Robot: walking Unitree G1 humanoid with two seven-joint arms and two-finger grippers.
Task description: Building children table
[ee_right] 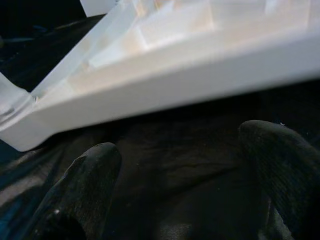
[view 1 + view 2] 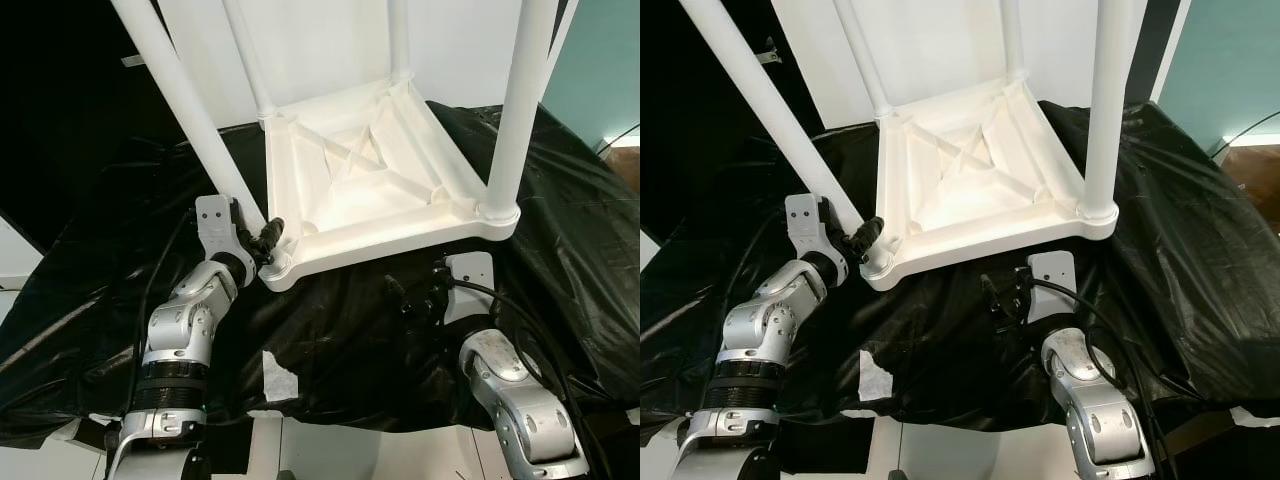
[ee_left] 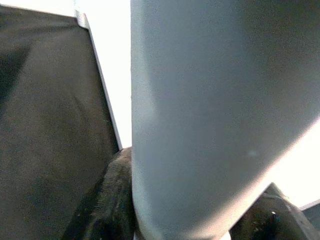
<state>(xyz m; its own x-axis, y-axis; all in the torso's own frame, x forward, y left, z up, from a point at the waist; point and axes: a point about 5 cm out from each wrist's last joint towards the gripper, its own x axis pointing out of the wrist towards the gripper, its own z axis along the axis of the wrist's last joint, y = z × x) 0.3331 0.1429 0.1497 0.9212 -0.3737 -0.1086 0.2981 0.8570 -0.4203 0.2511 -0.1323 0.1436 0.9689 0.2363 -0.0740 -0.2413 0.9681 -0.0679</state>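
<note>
Tabletop (image 2: 360,180), white plastic, lies upside down on the black sheet (image 2: 330,340), ribbed underside facing up. I see four white legs rising from its corners; the near right leg (image 2: 515,110) stands upright in its socket, and the near left leg (image 2: 185,100) leans away toward the upper left from the near left corner.

Left gripper (image 2: 268,240) sits at that near left corner, at the base of the leaning leg. In the left wrist view the leg (image 3: 210,115) passes between the two black fingers (image 3: 112,200), one on each side and pressed against it, so I read the claw as closed around the leg.

Right gripper (image 2: 415,295) rests low over the sheet, just in front of the tabletop's near edge (image 1: 175,85). Its fingers (image 1: 87,180) are spread wide apart with nothing between them but the sheet.
</note>
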